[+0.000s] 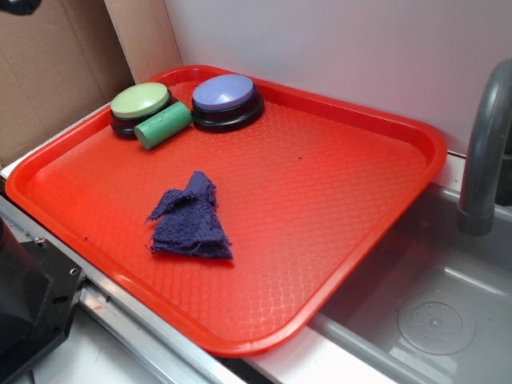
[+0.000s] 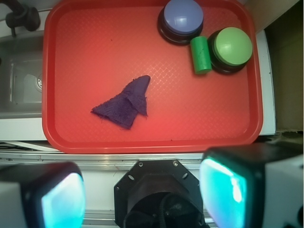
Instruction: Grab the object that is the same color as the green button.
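Cardboard and a pale wall back a red tray (image 1: 376, 200) that sits on the counter beside a grey sink (image 1: 448, 320). At the tray's far left corner stands the green button (image 1: 141, 102), its lime dome on a black base. A small green cylinder (image 1: 162, 125) lies on its side, touching the front of that button and reaching toward the lavender-blue button (image 1: 224, 94) just to the right. Nearer the front, well apart from all three, lies a crumpled dark blue cloth (image 1: 190, 219). Farther right, a grey faucet (image 1: 486, 152) rises over the sink. From the wrist view the gripper (image 2: 142, 192) hangs off the tray's near edge, its pads spread wide with nothing between them.
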### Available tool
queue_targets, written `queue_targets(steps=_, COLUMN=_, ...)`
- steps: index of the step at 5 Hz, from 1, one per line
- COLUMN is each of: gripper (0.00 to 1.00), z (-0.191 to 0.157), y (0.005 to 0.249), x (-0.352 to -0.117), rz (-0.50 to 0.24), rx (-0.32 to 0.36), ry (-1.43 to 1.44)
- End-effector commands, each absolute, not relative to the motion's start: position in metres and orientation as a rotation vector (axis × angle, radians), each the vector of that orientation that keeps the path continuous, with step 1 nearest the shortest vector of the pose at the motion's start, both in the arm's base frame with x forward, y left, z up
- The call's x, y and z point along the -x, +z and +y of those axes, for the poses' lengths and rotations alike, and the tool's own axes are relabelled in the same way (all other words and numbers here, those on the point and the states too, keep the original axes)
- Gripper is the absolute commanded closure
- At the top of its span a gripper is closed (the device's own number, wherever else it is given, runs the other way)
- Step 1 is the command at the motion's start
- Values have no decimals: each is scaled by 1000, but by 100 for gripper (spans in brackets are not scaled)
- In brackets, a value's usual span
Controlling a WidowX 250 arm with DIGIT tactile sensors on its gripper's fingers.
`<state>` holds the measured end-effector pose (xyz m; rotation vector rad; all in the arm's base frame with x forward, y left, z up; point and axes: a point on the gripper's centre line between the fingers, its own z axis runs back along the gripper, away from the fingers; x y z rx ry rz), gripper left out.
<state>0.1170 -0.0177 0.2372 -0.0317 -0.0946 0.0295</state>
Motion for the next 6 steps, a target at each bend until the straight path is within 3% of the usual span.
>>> queue_targets(steps=1, gripper=0, z=-18, y=237, x=-117, rz=-95, rx=32, ry=29)
queue_targets(steps=4, gripper=0, z=20, y=217, x=-149, rz=-106, rx=-12, ry=-40)
queue_targets(steps=6, gripper=0, z=68, y=175, x=-191, rz=-92, rx=-58, ry=-63)
